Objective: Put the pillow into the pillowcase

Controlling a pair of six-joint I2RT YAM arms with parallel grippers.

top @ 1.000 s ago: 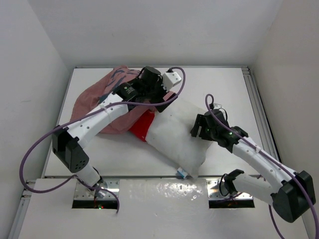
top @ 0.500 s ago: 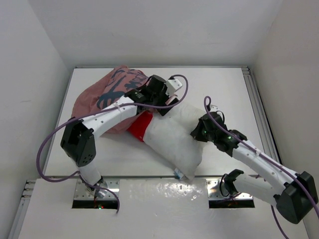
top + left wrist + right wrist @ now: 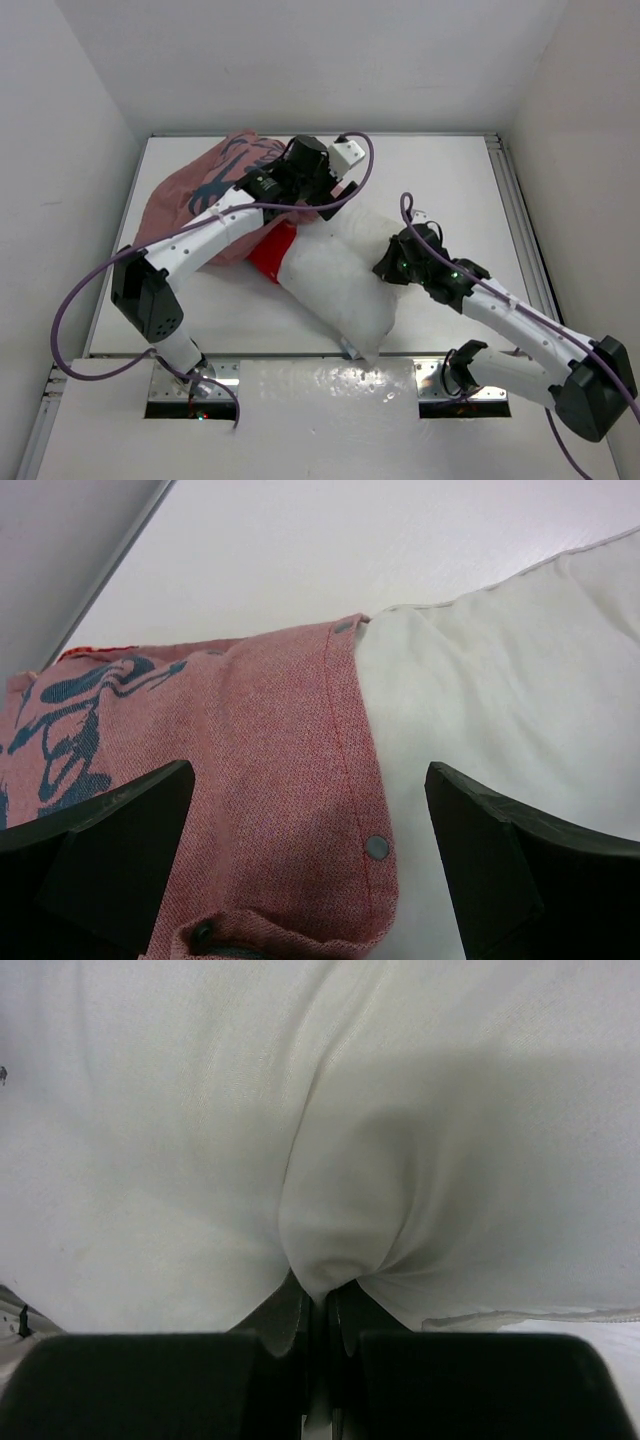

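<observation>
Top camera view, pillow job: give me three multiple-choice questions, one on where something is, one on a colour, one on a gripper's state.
1. Seen from above, where does the pillowcase lie relative to the pillow?
A. Farther back and to its left
B. Nearer and to its right
C. Fully beneath it

2. What colour is the pillow?
A. Blue
B. White
C. Green

3. What is the right gripper doing?
A. Standing wide open
B. Holding the pillowcase
C. Shut on a fold of the pillow

Answers: 1 A, the red cloth bunches up and left of the pillow. 2 B, it is plain white in every view. 3 C, the right wrist view shows the jaws pinched together on white fabric.
</observation>
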